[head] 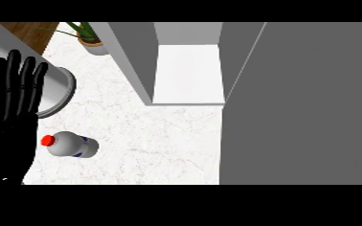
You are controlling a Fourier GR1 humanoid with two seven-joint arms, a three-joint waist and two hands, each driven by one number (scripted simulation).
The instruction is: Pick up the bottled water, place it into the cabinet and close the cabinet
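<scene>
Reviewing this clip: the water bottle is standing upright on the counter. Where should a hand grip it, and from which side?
Probably around the middle of the water bottle, coming in from the side with fingers across its width. It stands upright, its red cap on top, so the rounded body offers the widest hold. The left hand rests open nearby.

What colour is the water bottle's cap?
Red. The bottled water stands upright on the counter; its cap shows clearly in the head view.

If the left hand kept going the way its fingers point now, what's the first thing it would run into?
Probably the round grey vessel: the left hand points up the view, its fingertips already overlapping that rim. Height is unclear, so it might pass above it.
</scene>
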